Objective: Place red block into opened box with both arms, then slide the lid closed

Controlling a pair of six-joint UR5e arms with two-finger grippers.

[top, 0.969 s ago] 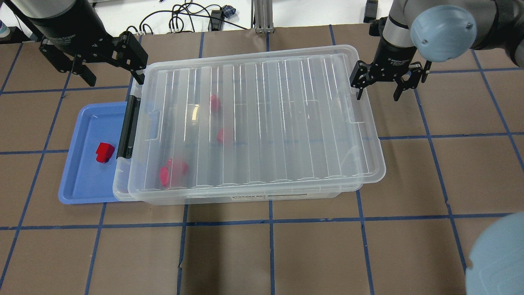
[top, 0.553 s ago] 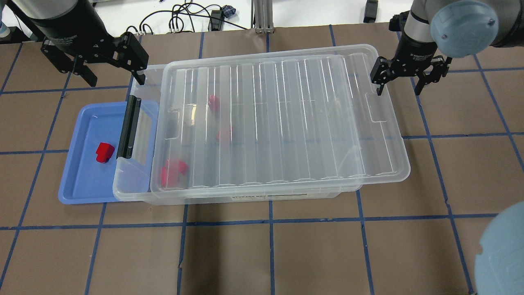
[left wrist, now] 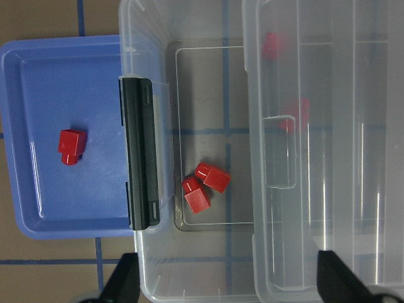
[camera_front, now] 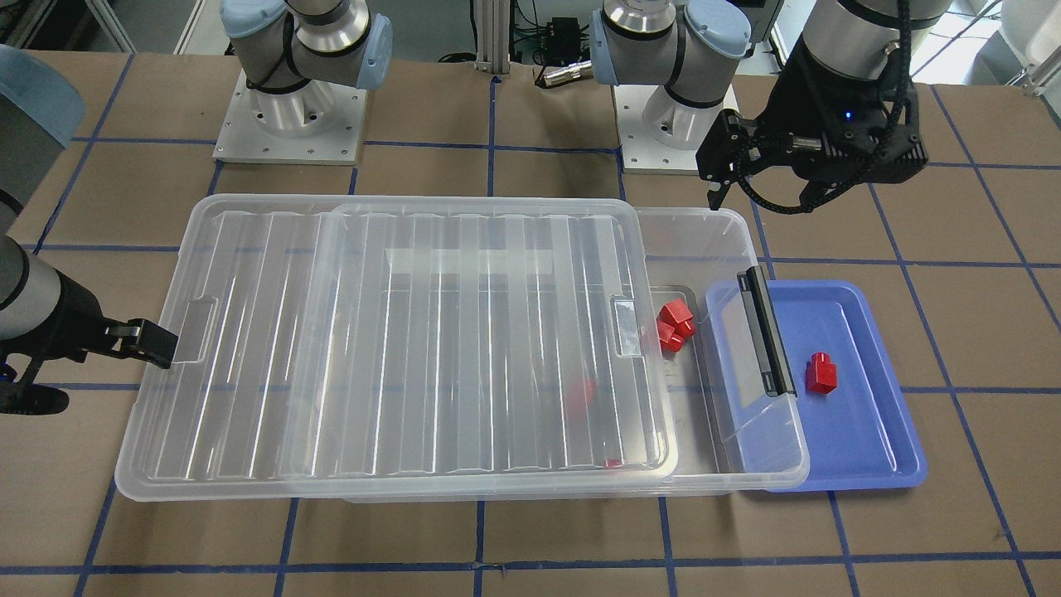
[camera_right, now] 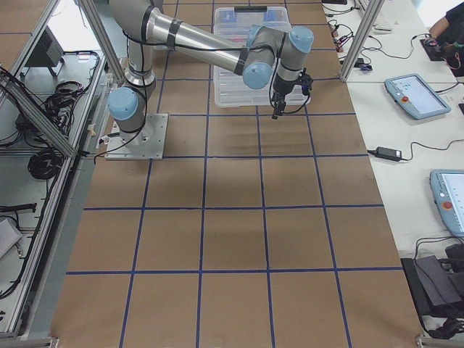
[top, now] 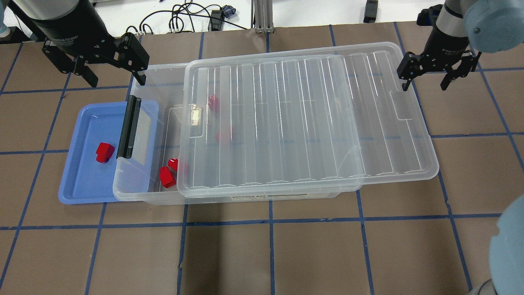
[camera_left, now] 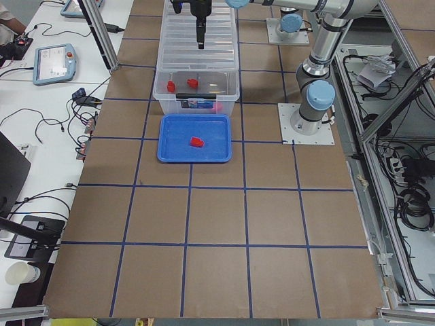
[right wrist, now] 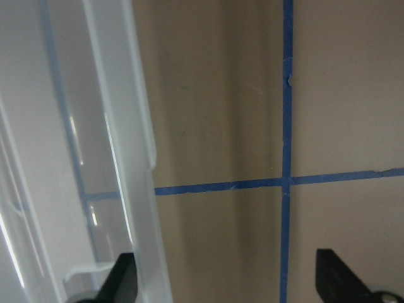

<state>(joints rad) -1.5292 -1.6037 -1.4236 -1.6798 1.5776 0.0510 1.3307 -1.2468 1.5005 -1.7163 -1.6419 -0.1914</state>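
One red block (top: 105, 152) (left wrist: 71, 145) lies on the blue tray (top: 77, 184). The clear box (top: 143, 196) has a black handle (top: 130, 127) at its left end and holds several more red blocks (top: 167, 176). Its ribbed lid (top: 311, 123) (camera_front: 414, 332) sits shifted right, overhanging that end, so the left end is uncovered. My left gripper (top: 114, 73) (camera_front: 763, 195) hangs open above the box's far left corner. My right gripper (top: 425, 82) (right wrist: 224, 284) is open, one finger (camera_front: 153, 344) at the lid's right rim by the notch.
The blue tray (camera_front: 870, 448) is tucked partly under the box's handle end. Cables (top: 184, 16) lie past the table's far edge. Both arm bases (camera_front: 290, 124) stand behind the box. Blue tape lines grid the brown tabletop.
The lid has slid to the right together with my right gripper, uncovering the box's left end and two red blocks there. The left arm has not moved.
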